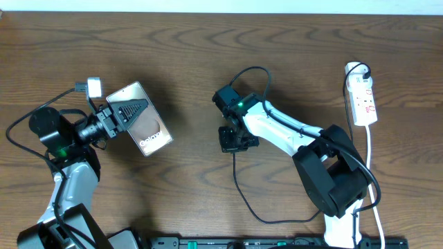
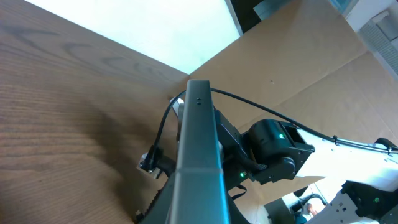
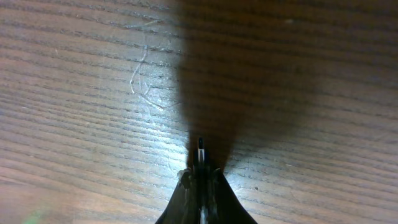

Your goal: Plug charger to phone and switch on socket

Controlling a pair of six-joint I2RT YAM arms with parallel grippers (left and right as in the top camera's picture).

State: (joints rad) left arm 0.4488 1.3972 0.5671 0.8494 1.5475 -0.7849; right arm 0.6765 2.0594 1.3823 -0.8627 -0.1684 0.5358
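Phone [image 1: 149, 131] — clamped across the end away from its lettering by the closed left pincer [image 1: 130, 111], face up, tilted and seemingly lifted off the table [image 1: 208, 55], and seen edge-on from the left wrist [image 2: 199, 149]. Charger [image 1: 236, 176] pinched in the closed right pincer [image 1: 232, 138], well to the right of the phone, small plug tip [image 3: 200, 148] poking out just past the fingertips [image 3: 183, 199], thin black cable trailing down and away from the phone toward the near table edge. Socket [image 1: 364, 100] far to the right of the phone, beyond the right arm [image 1: 291, 135], a black plug and cable plugged into it. Judged as the mating step, not yet made: tip and phone well apart. To do it well — hold the phone firm and level, find the port first (not visible from here), then bring the tip in along the phone's long axis, square to the port edge, never at a slant. Push slowly and ease off on resistance; some risk of twist or slip with so little tip showing past the grip. Leave slack in the cable behind the pincer. Count: one phone, one charger, one socket, two pincers, both occupied.
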